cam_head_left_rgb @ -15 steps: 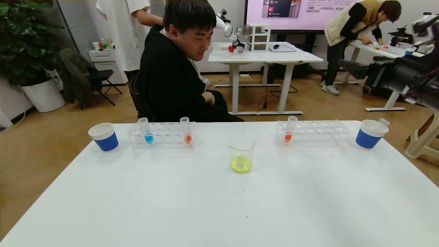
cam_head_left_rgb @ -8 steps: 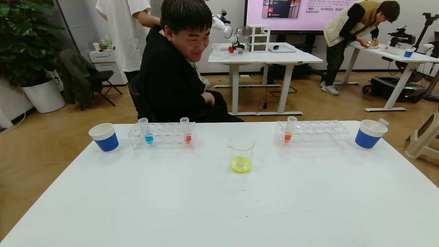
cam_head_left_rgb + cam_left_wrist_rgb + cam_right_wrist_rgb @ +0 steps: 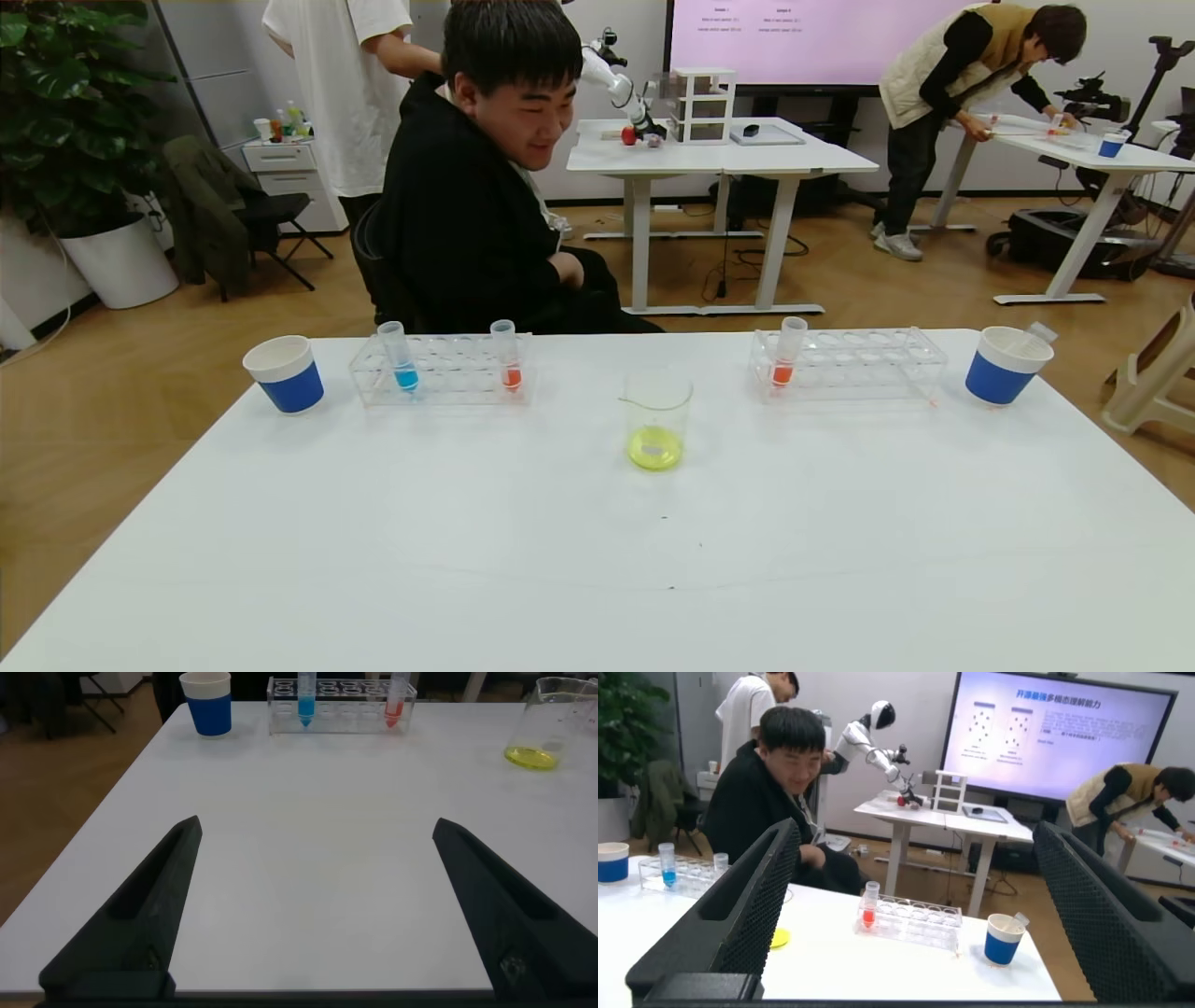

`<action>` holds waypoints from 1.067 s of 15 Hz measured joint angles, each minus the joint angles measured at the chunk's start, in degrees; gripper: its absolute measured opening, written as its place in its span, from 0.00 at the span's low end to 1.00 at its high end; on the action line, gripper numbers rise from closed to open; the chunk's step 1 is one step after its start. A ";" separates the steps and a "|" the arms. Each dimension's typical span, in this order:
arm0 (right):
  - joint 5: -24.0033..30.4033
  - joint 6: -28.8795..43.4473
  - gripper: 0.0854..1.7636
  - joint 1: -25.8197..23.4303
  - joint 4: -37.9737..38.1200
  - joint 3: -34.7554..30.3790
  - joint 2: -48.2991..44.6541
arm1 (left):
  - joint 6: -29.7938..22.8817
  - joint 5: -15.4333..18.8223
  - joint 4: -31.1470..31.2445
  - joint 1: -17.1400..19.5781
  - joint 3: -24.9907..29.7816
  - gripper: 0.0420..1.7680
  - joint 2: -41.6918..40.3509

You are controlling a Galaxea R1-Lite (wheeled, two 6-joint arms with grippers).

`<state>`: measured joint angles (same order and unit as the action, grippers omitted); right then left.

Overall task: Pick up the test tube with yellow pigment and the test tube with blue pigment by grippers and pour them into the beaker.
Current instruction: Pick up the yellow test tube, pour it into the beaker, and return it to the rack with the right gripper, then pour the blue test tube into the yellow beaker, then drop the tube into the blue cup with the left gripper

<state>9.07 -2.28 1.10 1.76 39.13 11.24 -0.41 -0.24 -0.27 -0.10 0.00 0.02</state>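
Both grippers' fingers (image 3: pixel 140 915) (image 3: pixel 738 915) apart, nothing held; beaker (image 3: pixel 657 420) mid-table (image 3: pixel 597 560), near half bare.

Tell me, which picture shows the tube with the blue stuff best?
The head view: the test tube with blue pigment stands upright in the left rack, whole and unblocked. The left wrist view shows it far off with its top cut away. The right wrist view shows it small at the side.

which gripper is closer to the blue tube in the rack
Left. The left gripper faces the blue tube across bare table. The right gripper sees that tube farther off to one side, beyond the beaker.
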 joint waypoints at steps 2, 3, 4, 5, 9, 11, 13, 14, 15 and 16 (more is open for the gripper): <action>0.18 -2.67 0.98 -0.17 1.40 -2.95 -5.64 | 0.00 0.00 0.02 0.00 0.00 0.97 0.00; -0.94 -4.47 0.98 -0.30 -0.20 -5.67 -7.69 | 0.01 0.00 0.02 0.00 0.00 0.97 0.00; -1.80 -5.18 0.98 -0.39 -3.12 -8.74 -8.98 | 0.01 0.00 0.02 0.02 0.00 0.97 0.00; -2.16 -5.57 0.98 -0.48 -6.60 -12.90 -9.87 | 0.00 0.00 0.02 0.00 0.00 0.97 0.00; -2.77 -4.94 0.98 -0.52 -17.35 -34.54 -11.22 | 0.00 0.00 0.02 0.00 0.00 0.97 0.00; -4.78 -4.13 0.98 -0.50 -7.46 -37.97 -11.29 | 0.00 0.02 0.05 0.00 0.00 0.97 0.00; -8.03 -2.90 0.98 -0.48 -0.49 -38.80 -11.29 | 0.06 0.02 0.05 0.00 0.00 0.97 0.00; -8.33 -2.01 0.98 -0.48 -1.23 -38.86 -11.29 | 0.01 0.00 0.02 0.00 0.00 0.97 0.00; -8.61 -0.99 0.98 -0.46 -1.27 -38.95 -11.29 | 0.00 0.00 0.05 -0.04 0.00 0.97 0.00; -8.80 0.66 0.98 -0.46 -1.38 -39.00 -11.29 | 0.00 0.02 0.05 -0.04 0.00 0.97 0.00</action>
<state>0.27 -1.62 0.63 0.38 0.13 -0.05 -0.41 -0.22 -0.22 -0.13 0.00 0.02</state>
